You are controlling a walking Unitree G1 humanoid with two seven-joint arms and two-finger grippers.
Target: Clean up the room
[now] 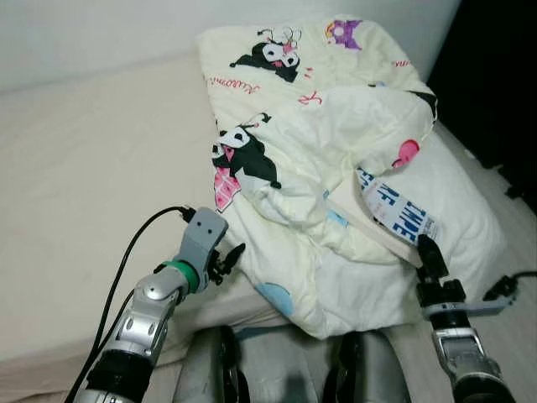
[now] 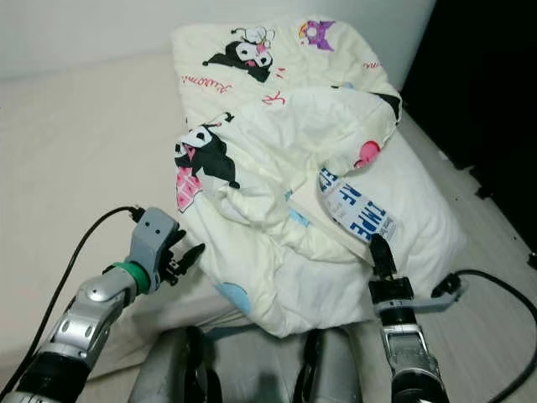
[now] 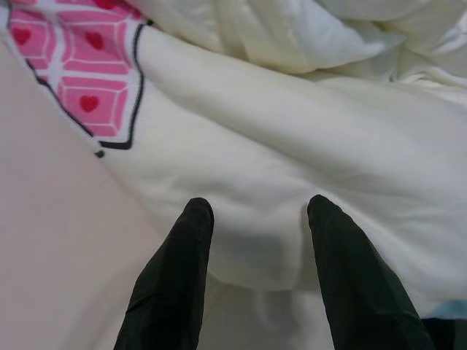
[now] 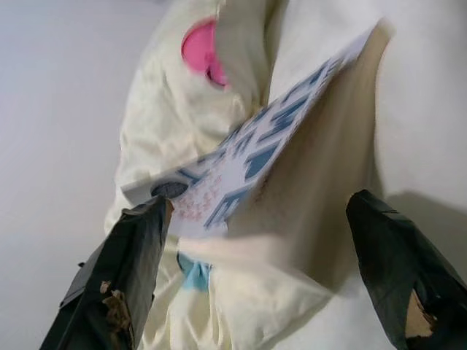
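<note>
A cream blanket (image 1: 302, 151) printed with black-and-pink cartoon figures lies crumpled on the bed (image 1: 92, 176). A book with a blue-and-white printed cover (image 1: 398, 210) shows in its folds. My left gripper (image 1: 230, 257) sits at the blanket's left edge, near the bed's front. In the left wrist view it (image 3: 255, 208) is open, and the blanket's hem (image 3: 292, 240) lies just beyond the fingertips. My right gripper (image 1: 428, 250) points up at the blanket's right front. In the right wrist view it (image 4: 259, 204) is open wide, facing the book.
A white padded cover (image 1: 466, 218) lies under the blanket at the right. Behind the bed is a pale wall (image 1: 92, 34). A dark area (image 1: 503, 75) borders the right side. My own legs (image 1: 218, 369) stand against the bed's front edge.
</note>
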